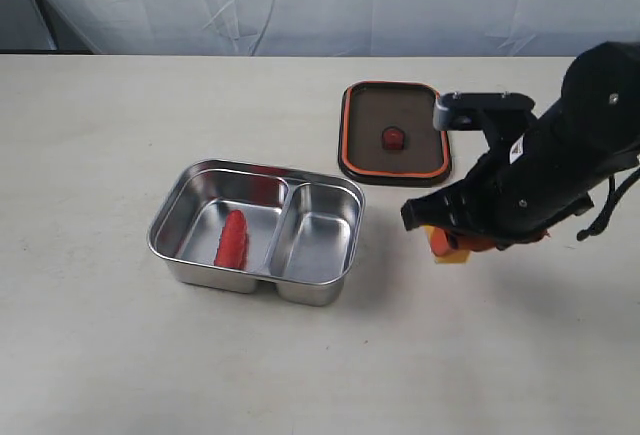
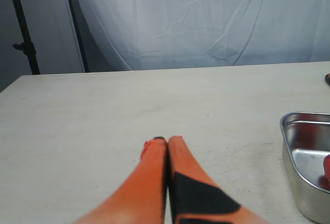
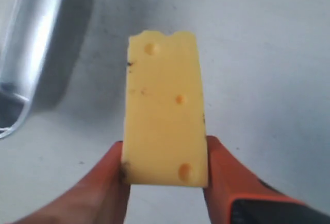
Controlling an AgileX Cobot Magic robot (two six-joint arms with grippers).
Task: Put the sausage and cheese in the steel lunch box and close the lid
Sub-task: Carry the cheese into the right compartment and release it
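The steel lunch box (image 1: 192, 261) sits left of centre, and the red sausage (image 1: 232, 240) lies in its left compartment. Its right compartment holds nothing. The dark lid (image 1: 365, 140) with its orange rim and red centre tab lies flat behind the box, to the right. My right gripper (image 1: 450, 245) is shut on the yellow cheese (image 3: 165, 110), holding it above the table just right of the box. The cheese (image 1: 452, 251) pokes out under the black arm. My left gripper (image 2: 164, 140) is shut on nothing and out of the exterior view; the box rim (image 2: 289, 118) shows beside it.
A white cloth backdrop (image 1: 300, 0) hangs behind the table's far edge. A dark stand pole (image 2: 23, 28) stands off the table in the left wrist view. The pale tabletop (image 1: 90, 135) stretches bare to the left of the box.
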